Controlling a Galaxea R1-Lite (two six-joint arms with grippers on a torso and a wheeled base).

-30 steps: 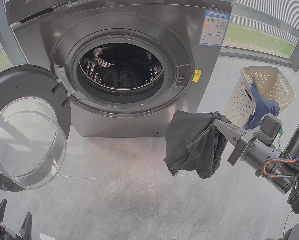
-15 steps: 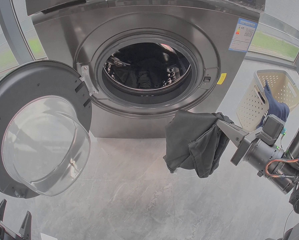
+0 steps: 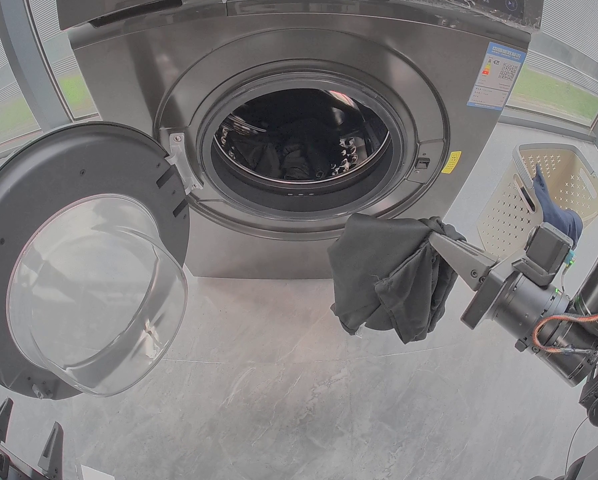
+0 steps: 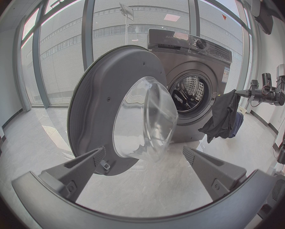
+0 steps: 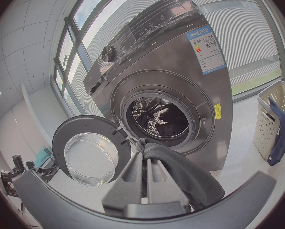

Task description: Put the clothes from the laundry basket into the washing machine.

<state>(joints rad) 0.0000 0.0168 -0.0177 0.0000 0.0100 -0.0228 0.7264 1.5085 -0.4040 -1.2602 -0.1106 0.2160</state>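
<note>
My right gripper [image 3: 440,240] is shut on a dark grey garment [image 3: 385,276] that hangs in the air below and to the right of the washing machine's round opening [image 3: 303,143]. The same garment [image 5: 180,172] drapes from the shut fingers [image 5: 148,182] in the right wrist view. Dark clothes [image 3: 292,158] lie inside the drum. The cream laundry basket [image 3: 512,211] stands on the floor at the right, with a navy garment [image 3: 555,211] draped over its rim. My left gripper [image 4: 144,156] is open and holds nothing, low at the left in front of the open door [image 4: 117,105].
The machine's door [image 3: 79,255] with its glass bowl stands swung wide open to the left. Grey tiled floor [image 3: 279,381] stretches in front of the machine. Large windows [image 5: 253,48] run behind the machine and the basket.
The head camera has shifted, so the machine now sits further right in the picture. My right gripper with the grey garment has risen slightly towards the drum opening.
</note>
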